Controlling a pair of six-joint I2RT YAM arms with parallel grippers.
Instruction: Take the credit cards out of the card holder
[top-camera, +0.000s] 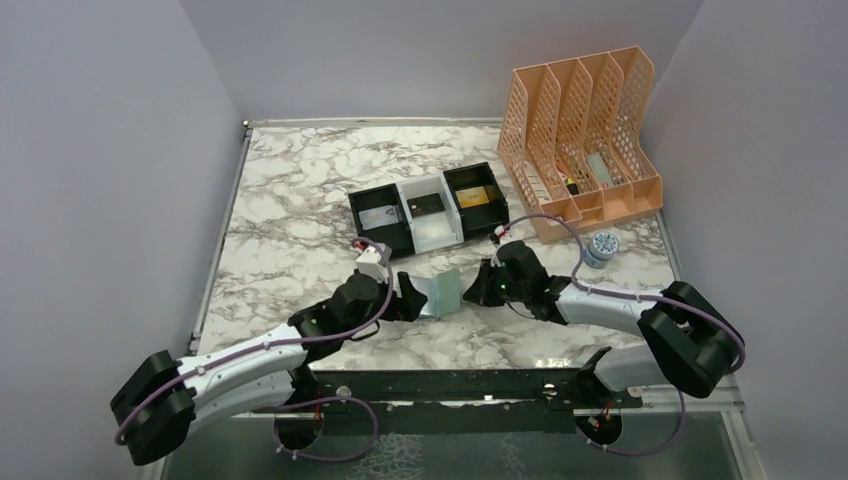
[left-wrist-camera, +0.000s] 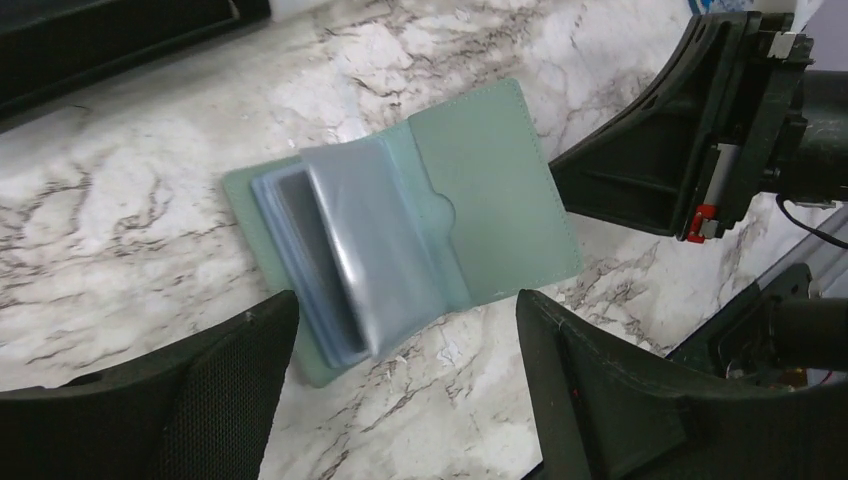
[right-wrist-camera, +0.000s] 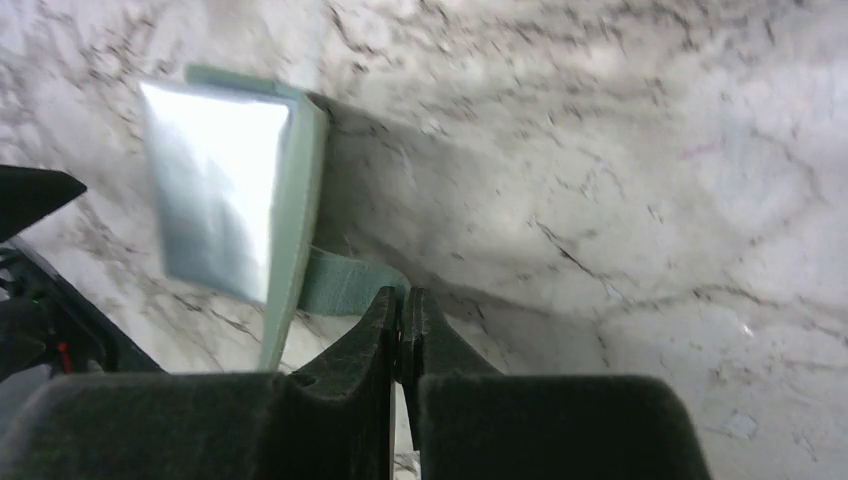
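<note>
Between the two tools, mid-tabletop: card holder spread open, cards already out in the tray.
Right tool (right-wrist-camera: 400, 300) has its fingers pressed together on the outer edge of the sage-green bifold card holder (left-wrist-camera: 490, 190), most likely pinning that cover so the wallet lies open and cannot slide on the white-and-grey marble tabletop (top-camera: 300, 200). Left tool (left-wrist-camera: 405, 310) stands spread wide, one finger either side of the pale blue-grey plastic sleeves (left-wrist-camera: 370, 240), apparently lined up to pick at them. No credit cards show inside those sleeves. Opened out, the holder's long axis runs from one tool to the other; the sleeves fan toward the left tool, and the plain cover points at the right one.
</note>
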